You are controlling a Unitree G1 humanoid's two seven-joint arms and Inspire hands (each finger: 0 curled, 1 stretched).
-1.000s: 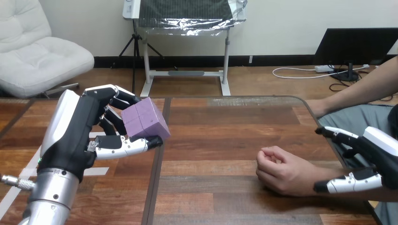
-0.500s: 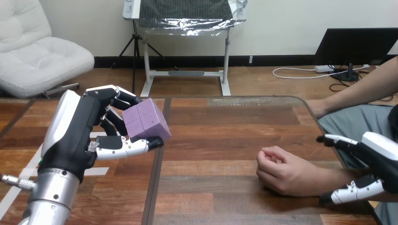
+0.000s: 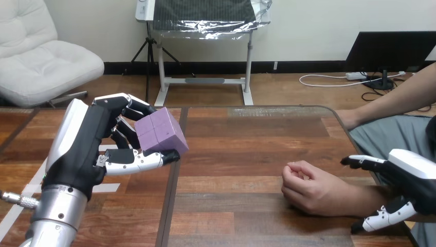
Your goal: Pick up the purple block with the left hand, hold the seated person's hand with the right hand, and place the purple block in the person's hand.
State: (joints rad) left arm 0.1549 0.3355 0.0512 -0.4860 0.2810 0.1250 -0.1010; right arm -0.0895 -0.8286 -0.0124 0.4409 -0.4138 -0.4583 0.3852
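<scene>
My left hand [image 3: 90, 146] is raised above the table's left part, its fingers and thumb curled round the purple block [image 3: 160, 131], which is off the table. The person's hand [image 3: 308, 188] rests on the table at the right, loosely closed, its forearm running off to the right. My right hand [image 3: 409, 180] is at the right edge beside the person's wrist, its fingers spread straight above the forearm and its thumb below; I see no finger wrapped round the wrist.
The wooden table [image 3: 241, 149] stretches between the two hands. A dark seam [image 3: 172, 190] runs front to back near the left hand. White tape marks [image 3: 110, 188] lie at the left.
My right hand has moved lower beside the person's forearm. The left hand with the block and the person's hand have stayed put.
</scene>
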